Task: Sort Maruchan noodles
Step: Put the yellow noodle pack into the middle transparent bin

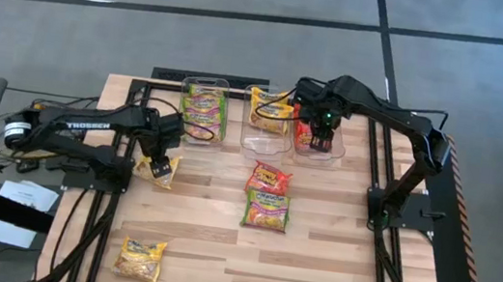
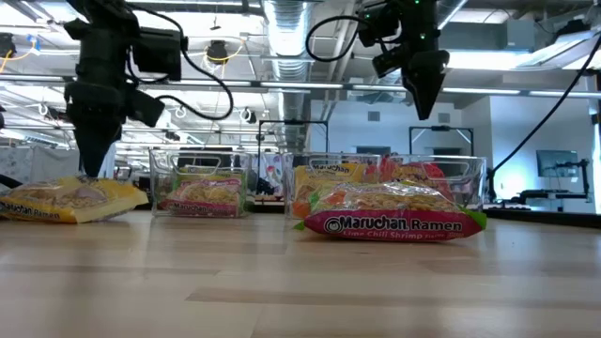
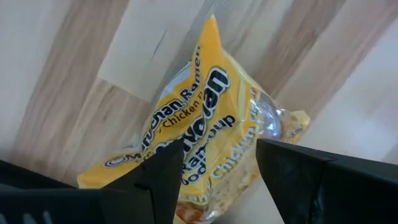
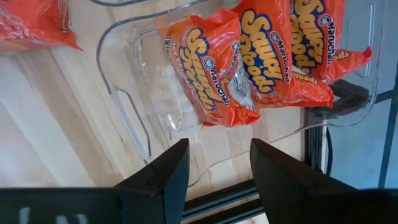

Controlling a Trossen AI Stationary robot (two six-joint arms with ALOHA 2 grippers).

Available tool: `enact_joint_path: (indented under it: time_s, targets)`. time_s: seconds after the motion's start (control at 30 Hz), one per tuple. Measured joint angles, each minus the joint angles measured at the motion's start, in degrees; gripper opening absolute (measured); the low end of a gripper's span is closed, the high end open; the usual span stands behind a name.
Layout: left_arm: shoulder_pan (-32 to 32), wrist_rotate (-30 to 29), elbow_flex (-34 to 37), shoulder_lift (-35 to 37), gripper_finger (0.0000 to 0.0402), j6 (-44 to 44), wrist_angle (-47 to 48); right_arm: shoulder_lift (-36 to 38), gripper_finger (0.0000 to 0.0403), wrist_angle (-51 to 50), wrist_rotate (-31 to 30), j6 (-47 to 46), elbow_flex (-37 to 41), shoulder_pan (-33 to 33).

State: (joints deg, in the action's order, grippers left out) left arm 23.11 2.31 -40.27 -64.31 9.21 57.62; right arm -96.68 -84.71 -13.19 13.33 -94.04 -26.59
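Three clear bins stand along the far side: green packets in the left bin (image 1: 204, 108), yellow ones in the middle bin (image 1: 270, 112), red ones (image 4: 261, 56) in the right bin (image 1: 330, 151). Loose on the table lie a red-orange packet (image 1: 269, 177), a green packet (image 1: 266, 210) and a yellow packet (image 1: 140, 258). My left gripper (image 1: 162, 166) is open, low over another yellow packet (image 3: 199, 118) lying at the table's left. My right gripper (image 1: 323, 126) hangs open and holds nothing, well above the right bin (image 2: 424, 108). My left gripper (image 3: 214, 168) comes from above, pointing down, with one finger (image 3: 165, 171) on each side of the yellow packet's printed middle (image 3: 205, 149). The packet lies on the table (image 2: 70, 199). I cannot tell whether the fingers touch it.
The wooden table (image 1: 332, 269) has bare boards on its near right side. Black frame rails run along its left, right and far edges. The green packet (image 2: 394, 223) lies in the middle, in front of the bins.
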Motion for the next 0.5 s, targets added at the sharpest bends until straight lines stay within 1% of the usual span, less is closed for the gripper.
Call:
enact_joint_path:
  time_s: [0.13, 0.37, 0.5]
  targets:
    - [0.00, -1.53, -0.01, -3.34, 0.0189, -0.39, -2.58, 0.00, 0.0191, -0.04, 0.04, -0.47, 0.02, 0.00]
    - [-0.02, -1.42, -0.04, -8.29, 0.0189, 0.09, -3.28, 0.00, 0.0191, 0.22, 2.82, -0.58, 0.02, 0.00]
    - [-0.13, 0.02, -0.17, -11.96, 0.0189, 0.26, -3.92, 0.00, 0.0191, 0.79, 2.92, -2.20, 0.02, 0.02]
